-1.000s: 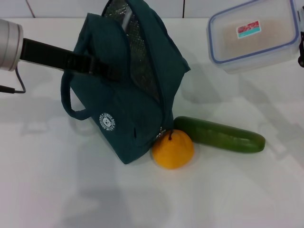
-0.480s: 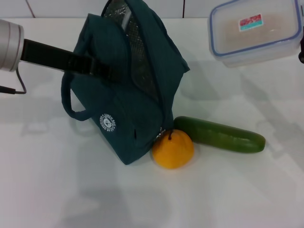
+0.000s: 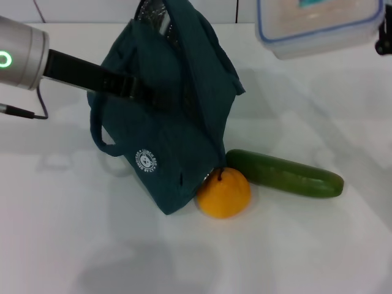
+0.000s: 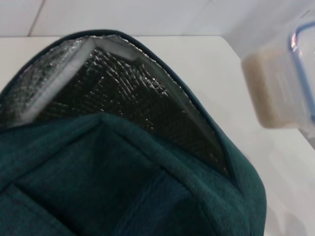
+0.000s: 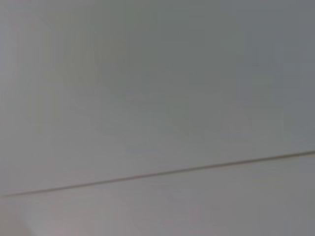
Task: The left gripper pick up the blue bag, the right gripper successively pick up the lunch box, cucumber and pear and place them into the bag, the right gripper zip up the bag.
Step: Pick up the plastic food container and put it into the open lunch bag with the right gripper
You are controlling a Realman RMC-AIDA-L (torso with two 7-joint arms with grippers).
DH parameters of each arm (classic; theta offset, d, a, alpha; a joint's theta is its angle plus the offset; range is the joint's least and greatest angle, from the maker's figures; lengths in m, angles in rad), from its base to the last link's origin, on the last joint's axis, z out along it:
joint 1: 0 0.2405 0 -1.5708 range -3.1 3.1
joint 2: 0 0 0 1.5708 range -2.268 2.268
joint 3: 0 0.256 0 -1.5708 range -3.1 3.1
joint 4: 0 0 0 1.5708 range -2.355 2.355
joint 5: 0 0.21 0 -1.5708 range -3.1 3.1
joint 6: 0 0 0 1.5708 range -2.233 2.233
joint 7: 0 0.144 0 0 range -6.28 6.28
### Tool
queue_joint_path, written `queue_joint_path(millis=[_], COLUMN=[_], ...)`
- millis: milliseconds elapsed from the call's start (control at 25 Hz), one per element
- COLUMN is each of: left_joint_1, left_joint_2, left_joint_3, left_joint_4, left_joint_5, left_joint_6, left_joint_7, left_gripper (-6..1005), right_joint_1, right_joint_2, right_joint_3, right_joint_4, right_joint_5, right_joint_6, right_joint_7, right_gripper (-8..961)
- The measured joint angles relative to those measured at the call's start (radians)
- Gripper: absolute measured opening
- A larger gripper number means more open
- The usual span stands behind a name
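1. Your left gripper [image 3: 142, 92] comes in from the left edge of the head view on a black arm with a silver wrist, reaching level across to the upper side of the blue bag [image 3: 177, 141]. Its fingers sit clamped on the bag's fabric near one loop handle, holding the bag tilted with its base on the table [image 3: 73, 233].
2. You see the bag's mouth gaping open at the top; the left wrist view shows the silver foil lining [image 4: 123, 93] inside and nothing you can make out lying in it. The white round logo [image 3: 147, 161] faces the camera.
3. The pear [image 3: 223, 193] rests on the table touching the bag's lower right corner, its stem against the fabric.
4. The cucumber [image 3: 285, 173] lies on the table just right of the pear, angled slightly down to the right, with its near end beside the bag.
5. The lunch box [image 3: 315, 27] hangs in the air at the top right, above and to the right of the bag's mouth, well apart from the table. Its upper part is cut off by the picture's edge.
6. Your right gripper [image 3: 384, 41] shows only as a dark sliver at the right edge beside the lunch box; you cannot tell how its fingers stand. The right wrist view gives you only a pale blank surface.
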Motion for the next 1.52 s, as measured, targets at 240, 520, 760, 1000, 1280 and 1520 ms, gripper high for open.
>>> queue_joint_path(millis=[240,520,760,1000,1280,1520], left_joint_1=[-0.028,-0.04,-0.039,-0.032,-0.028,-0.028], left_joint_2=[-0.003,0.0,0.002,0.0,-0.008,-0.013], left_joint_3=[0.002,0.006,-0.055,-0.09,-0.091,-0.091], left_joint_4=[-0.019,-0.019,-0.016,-0.021,-0.021,-0.02], left_joint_5=[0.0,-0.001,-0.002,-0.003,-0.005,-0.006], left_joint_6=[0.0,-0.003,-0.011,-0.024,-0.025,-0.025], left_joint_7=[0.019,0.038,0.057,0.074,0.08,0.08], left_gripper=[37,37,37,37,37,37], right_joint_1=[0.124,0.242,0.23,0.184,0.191,0.231], right_joint_2=[0.0,0.0,0.0,0.0,0.0,0.0], right_joint_3=[0.086,0.333,0.387,0.384,0.387,0.389], right_joint_4=[0.025,0.027,0.027,0.012,-0.012,-0.02], right_joint_5=[-0.072,-0.381,-0.509,-0.548,-0.612,-0.651], right_joint_6=[0.008,0.179,0.332,0.405,0.476,0.469], right_joint_7=[-0.026,-0.058,-0.085,-0.093,-0.095,-0.093], right_gripper=[92,92,91,100,141,176])
